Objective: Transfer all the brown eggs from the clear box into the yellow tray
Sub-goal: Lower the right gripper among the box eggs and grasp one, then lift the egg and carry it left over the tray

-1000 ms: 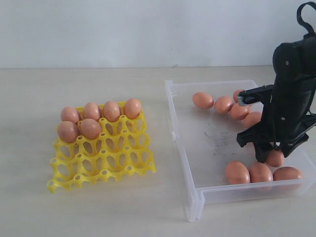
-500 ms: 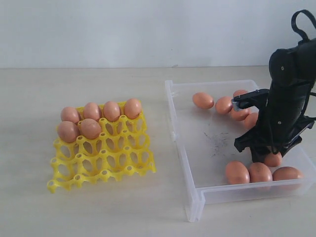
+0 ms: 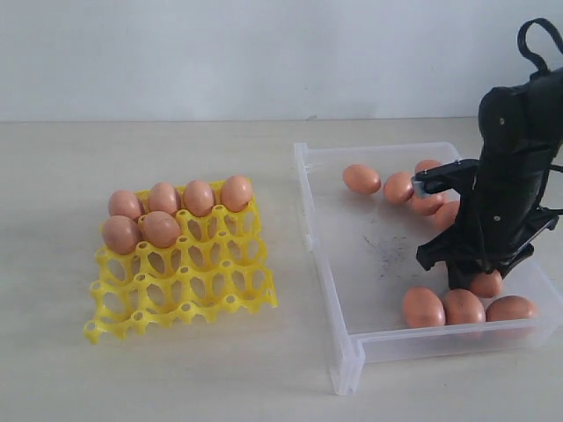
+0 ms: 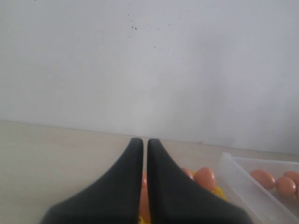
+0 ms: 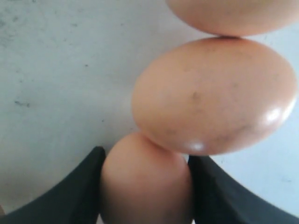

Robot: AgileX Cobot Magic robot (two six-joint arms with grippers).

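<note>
Right gripper (image 3: 472,274) has dropped lower into clear box (image 3: 318,255), near-right area. Jaws have narrowed; pads clasp one brown egg (image 5: 145,179), not yet lifted, touching neighbour egg (image 5: 215,98). Pick under way. Yellow tray (image 3: 176,290), left, unchanged: six eggs (image 3: 199,197) in far rows. Left gripper (image 4: 141,144) pinched closed, empty.

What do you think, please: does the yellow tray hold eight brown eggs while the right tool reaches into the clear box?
Not eight: the exterior view shows six brown eggs in the yellow tray. The right tool does reach into the clear box.
</note>
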